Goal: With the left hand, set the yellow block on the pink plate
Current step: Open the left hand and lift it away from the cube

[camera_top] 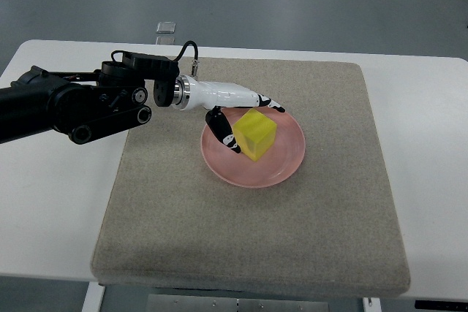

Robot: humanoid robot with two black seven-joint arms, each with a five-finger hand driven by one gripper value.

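The yellow block (pixel 255 134) rests on the pink plate (pixel 287 158), close to the plate's middle. My left hand (pixel 259 129) reaches in from the left and straddles the block. Its thumb (pixel 227 135) lies along the block's left side and the other fingers (pixel 269 104) stretch behind it. Narrow gaps show between the fingers and the block, so the hand looks open and not gripping. The right arm is out of the picture.
The plate sits on a grey felt mat (pixel 248 239) covering most of a white table (pixel 431 180). My black left forearm (pixel 73 104) lies over the mat's far-left corner. A small metal fitting (pixel 167 28) is on the floor beyond the table.
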